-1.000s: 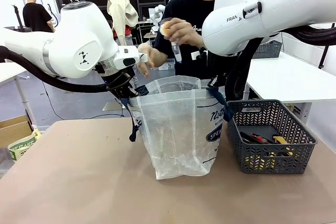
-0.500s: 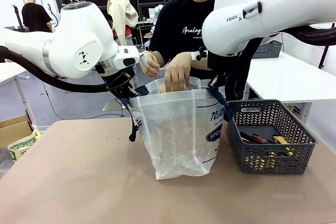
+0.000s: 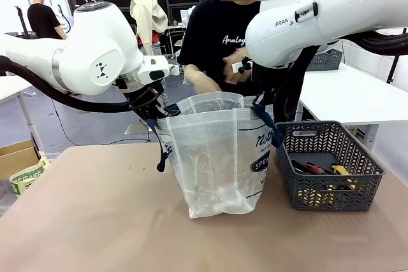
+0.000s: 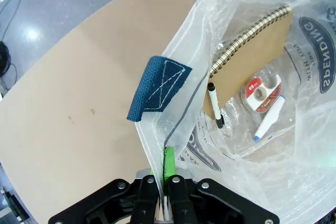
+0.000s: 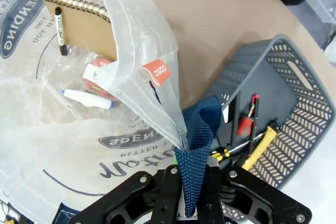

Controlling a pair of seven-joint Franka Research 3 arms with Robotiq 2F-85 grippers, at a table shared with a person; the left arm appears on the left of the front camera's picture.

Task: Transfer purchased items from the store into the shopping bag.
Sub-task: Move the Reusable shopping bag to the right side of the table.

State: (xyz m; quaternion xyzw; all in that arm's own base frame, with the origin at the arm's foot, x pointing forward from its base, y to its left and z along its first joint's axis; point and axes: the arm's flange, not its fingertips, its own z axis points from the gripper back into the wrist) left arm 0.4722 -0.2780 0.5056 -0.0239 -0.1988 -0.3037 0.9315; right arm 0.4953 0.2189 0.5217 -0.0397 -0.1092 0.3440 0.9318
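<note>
The shopping bag point(image 3: 220, 157) stands open mid-table, clear plastic with navy straps. My left gripper point(image 3: 152, 109) point(image 4: 166, 169) is shut on the bag's left rim below a navy strap point(image 4: 157, 87). At the bag's right side my right gripper point(image 3: 268, 107) point(image 5: 190, 182) is shut on the other strap point(image 5: 198, 150). Inside lie a spiral notebook point(image 4: 252, 56), a black marker point(image 4: 215, 104), a tape roll point(image 4: 261, 92) and a white pen-like item point(image 4: 268, 124). The store point(image 3: 328, 167), a dark grey basket, sits to the right with red and yellow tools point(image 5: 252, 129). A person's hands point(image 3: 233, 71) are raised behind the bag.
The person stands at the far edge right behind the bag. Bare brown tabletop point(image 3: 95, 221) stretches to the left and front. A cardboard box with a printed bag point(image 3: 22, 173) sits off the table's left edge.
The person's hand held a pale item above the bag, lowered it into the bag's mouth, then drew back up to chest height. Both arms and the bag have stayed put.
</note>
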